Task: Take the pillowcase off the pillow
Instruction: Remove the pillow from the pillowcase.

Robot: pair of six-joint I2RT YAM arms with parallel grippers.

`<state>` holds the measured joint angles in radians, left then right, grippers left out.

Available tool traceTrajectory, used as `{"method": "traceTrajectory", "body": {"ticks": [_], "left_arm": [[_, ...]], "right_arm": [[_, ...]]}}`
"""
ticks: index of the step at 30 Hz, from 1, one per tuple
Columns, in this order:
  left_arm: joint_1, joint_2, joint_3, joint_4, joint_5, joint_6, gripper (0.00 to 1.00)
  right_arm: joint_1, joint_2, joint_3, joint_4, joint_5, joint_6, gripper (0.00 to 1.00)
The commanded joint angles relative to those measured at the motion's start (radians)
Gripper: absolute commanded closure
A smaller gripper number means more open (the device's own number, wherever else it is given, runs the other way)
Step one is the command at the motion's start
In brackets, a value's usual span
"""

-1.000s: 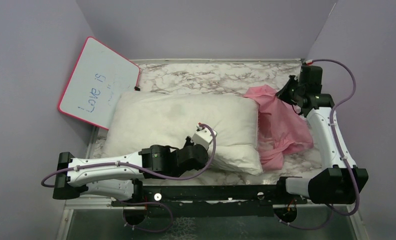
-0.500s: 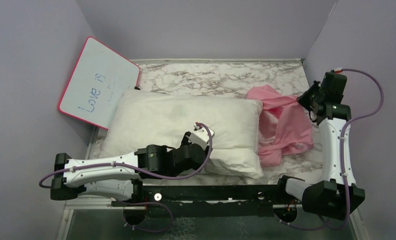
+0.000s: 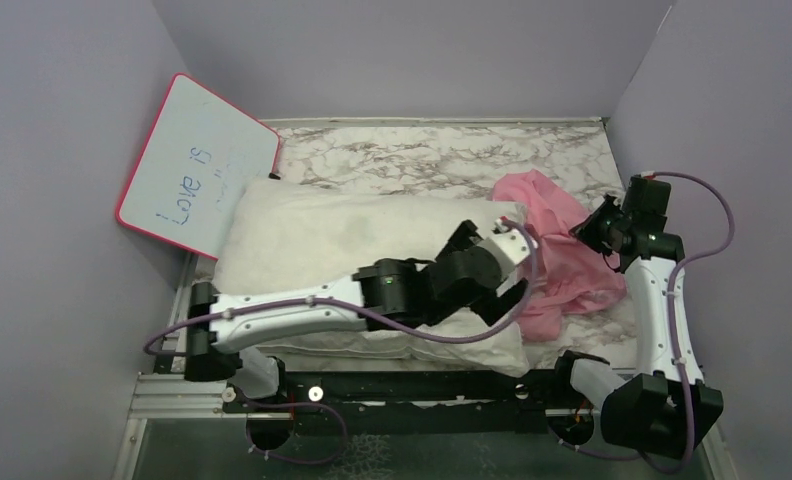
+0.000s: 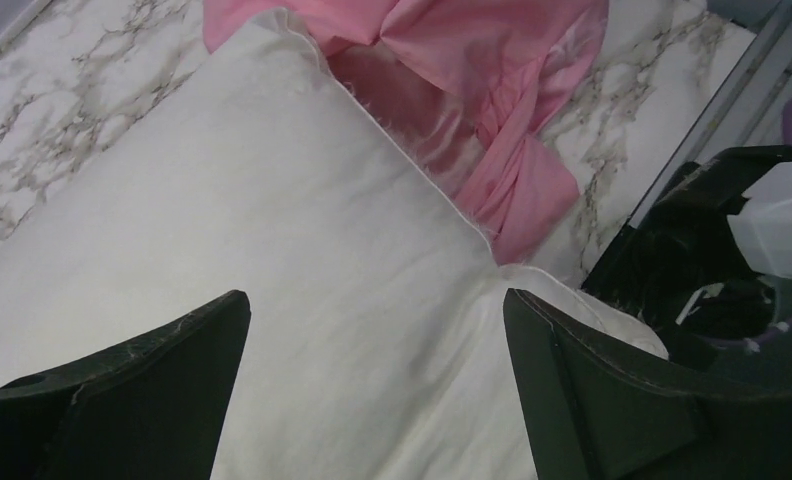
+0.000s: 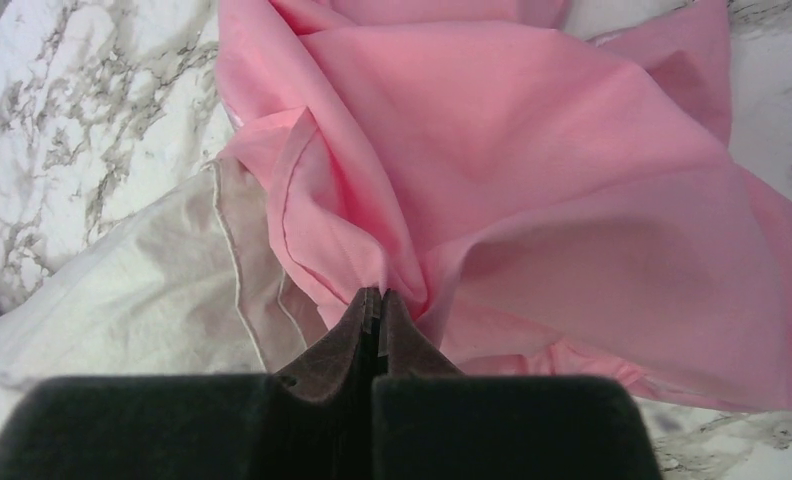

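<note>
Pillow [image 3: 312, 235] lies on bench [image 3: 422, 150], long axis left-right. Pillowcase [image 3: 562, 240] crumpled beside its right end, off pillow. Left end effector [image 4: 374, 300] spread above pillow. Right end effector [image 5: 377, 300] pressed together, pinching pillowcase.

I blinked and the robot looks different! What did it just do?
The left arm swung right along the pillow toward the pillowcase, and the left hand opened wide. The right hand, shut on the pillowcase, came a little nearer. The pillow and the whiteboard stayed put.
</note>
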<state>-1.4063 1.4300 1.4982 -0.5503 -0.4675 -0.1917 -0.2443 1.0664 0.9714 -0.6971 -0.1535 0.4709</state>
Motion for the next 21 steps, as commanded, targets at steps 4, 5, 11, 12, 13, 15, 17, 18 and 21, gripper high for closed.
{"method": "traceTrajectory", "body": {"ticks": [4, 5, 11, 12, 13, 15, 17, 18, 21], "left_arm": [[0.038, 0.395, 0.184, -0.078, -0.055, 0.128, 0.01], [0.047, 0.426, 0.197, -0.088, -0.063, 0.128, 0.01], [0.083, 0.574, 0.176, -0.168, -0.086, 0.082, 0.16], [0.085, 0.585, 0.160, -0.182, -0.100, 0.060, 0.32], [0.086, 0.586, 0.139, -0.185, -0.119, 0.039, 0.49], [0.093, 0.581, 0.107, -0.183, -0.128, 0.001, 0.81], [0.096, 0.569, 0.094, -0.185, -0.132, -0.024, 1.00], [0.096, 0.557, 0.093, -0.184, -0.131, -0.033, 1.00], [0.100, 0.499, 0.112, -0.179, -0.128, -0.052, 1.00]], "right_arm": [[-0.006, -0.063, -0.041, -0.018, 0.022, 0.002, 0.99], [-0.006, -0.071, -0.051, -0.020, 0.029, 0.002, 0.99], [-0.007, -0.106, -0.102, -0.011, 0.028, 0.010, 0.99], [-0.007, -0.108, -0.108, -0.008, 0.026, 0.012, 0.99], [-0.006, -0.109, -0.112, -0.006, 0.027, 0.014, 0.99], [-0.006, -0.107, -0.117, -0.001, 0.029, 0.019, 0.99], [-0.007, -0.104, -0.116, 0.002, 0.022, 0.022, 0.99], [-0.006, -0.103, -0.114, 0.004, 0.014, 0.022, 0.99], [-0.007, -0.098, -0.093, 0.003, -0.022, 0.007, 0.99]]}}
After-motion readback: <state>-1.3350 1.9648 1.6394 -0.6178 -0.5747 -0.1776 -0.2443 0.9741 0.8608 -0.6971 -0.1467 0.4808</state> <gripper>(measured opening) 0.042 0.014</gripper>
